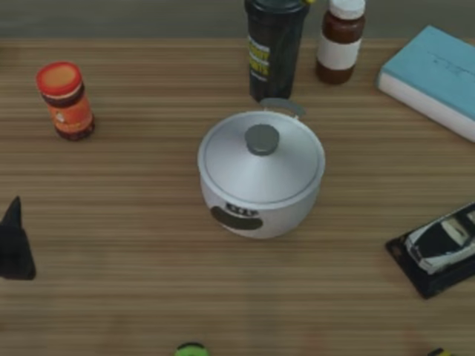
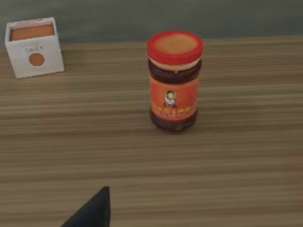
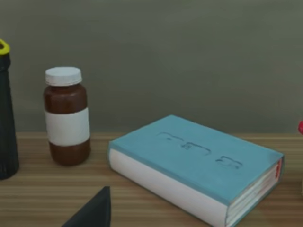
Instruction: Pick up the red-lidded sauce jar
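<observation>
The red-lidded sauce jar [image 1: 65,100] stands upright at the table's far left, with an orange label and dark reddish contents. In the left wrist view the jar [image 2: 174,80] stands apart, straight ahead of my left gripper [image 1: 15,245], which hovers at the left edge, nearer the front than the jar. Only one dark finger [image 2: 97,210] shows there, set far to one side with nothing beside it, so the gripper is open. My right gripper is out of the top view. Its one visible finger [image 3: 94,213] also sits far to the side, open and empty.
A silver lidded pot [image 1: 260,170] sits mid-table. Behind it stand a tall black shaker [image 1: 274,48] and a brown white-capped bottle [image 1: 340,41]. A blue book [image 1: 438,74] lies at the back right, a toy car [image 1: 445,245] at the right. A small white box [image 2: 34,47] stands beyond the jar.
</observation>
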